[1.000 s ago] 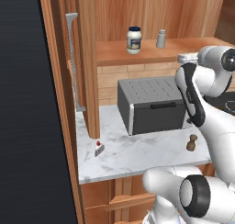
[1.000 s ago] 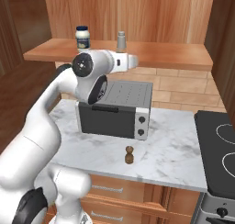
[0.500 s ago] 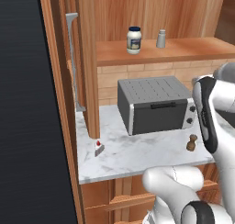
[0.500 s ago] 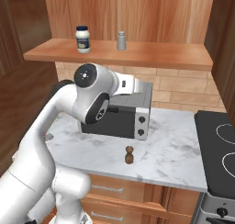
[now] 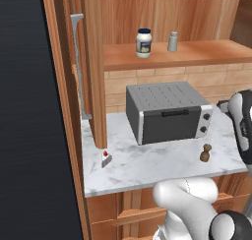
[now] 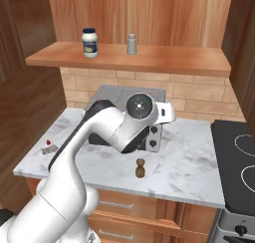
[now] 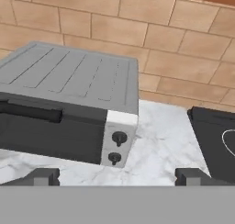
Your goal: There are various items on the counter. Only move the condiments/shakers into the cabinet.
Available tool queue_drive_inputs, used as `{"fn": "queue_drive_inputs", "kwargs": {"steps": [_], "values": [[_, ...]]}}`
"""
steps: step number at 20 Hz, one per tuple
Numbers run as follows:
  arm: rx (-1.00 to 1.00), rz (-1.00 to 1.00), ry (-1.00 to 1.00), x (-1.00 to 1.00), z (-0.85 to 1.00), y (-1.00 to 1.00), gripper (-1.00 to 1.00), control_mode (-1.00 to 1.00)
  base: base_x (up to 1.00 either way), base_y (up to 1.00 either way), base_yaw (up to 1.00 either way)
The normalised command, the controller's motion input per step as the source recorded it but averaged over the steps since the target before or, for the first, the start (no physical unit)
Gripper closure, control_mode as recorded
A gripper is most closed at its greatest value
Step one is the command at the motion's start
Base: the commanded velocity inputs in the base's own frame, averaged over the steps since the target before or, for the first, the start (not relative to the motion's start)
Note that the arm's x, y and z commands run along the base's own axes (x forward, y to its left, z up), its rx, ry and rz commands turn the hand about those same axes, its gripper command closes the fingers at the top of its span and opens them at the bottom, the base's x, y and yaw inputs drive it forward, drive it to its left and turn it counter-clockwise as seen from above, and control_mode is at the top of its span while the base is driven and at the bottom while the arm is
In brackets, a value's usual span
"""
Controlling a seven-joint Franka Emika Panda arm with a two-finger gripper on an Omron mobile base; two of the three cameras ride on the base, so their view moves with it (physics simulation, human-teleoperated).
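Pepper mill (image 6: 141, 168): stands upright on the counter (image 6: 194, 162), lower centre of the right base view, just in front of the toaster oven's knob end; in the left base view it sits at right of centre (image 5: 205, 153), near the counter's front edge.
Jar (image 5: 143, 43): blue-lidded, on the cabinet shelf (image 5: 197, 54), upper centre of the left base view.
Shaker (image 5: 173, 41): light grey, on the same shelf just right of the jar, apart from it.
Toaster oven (image 7: 69, 108): dark grey, fills the left half of the hand view, two knobs on its pale right panel; brick wall behind.
Wedge (image 5: 106, 158): red-topped, lower left on the counter, well apart from the mill.
Stove (image 6: 239, 167): black top at right edge of the right base view.
Gripper (image 7: 117, 177): finger tips spread fully wide at the bottom corners of the hand view, nothing between them.
In the way: the white arm (image 6: 114, 132) crosses in front of the oven, above the mill.
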Motion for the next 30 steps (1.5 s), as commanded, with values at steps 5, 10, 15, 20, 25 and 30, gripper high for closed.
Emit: {"fn": "queue_drive_inputs", "kwargs": {"steps": [5,10,15,20,25,30], "values": [[0.01,0.26,0.19,0.0,-0.76,-0.12,-1.0,-1.0,0.0,0.0,0.0],[-0.01,0.09,0.22,0.0,-0.49,0.01,-1.0,-1.0,0.0,0.0,0.0],[-0.07,0.0,0.19,0.0,-0.57,0.29,-1.0,-1.0,0.0,0.0,0.0],[-0.07,0.0,0.15,0.01,-0.29,0.19,-1.0,-1.0,0.0,0.0,0.0],[0.0,0.03,0.0,-0.02,-0.13,-0.06,-1.0,-1.0,0.0,0.0,0.0],[0.02,0.16,0.0,-0.07,-0.25,-0.24,-1.0,-1.0,0.0,0.0,0.0]]}}
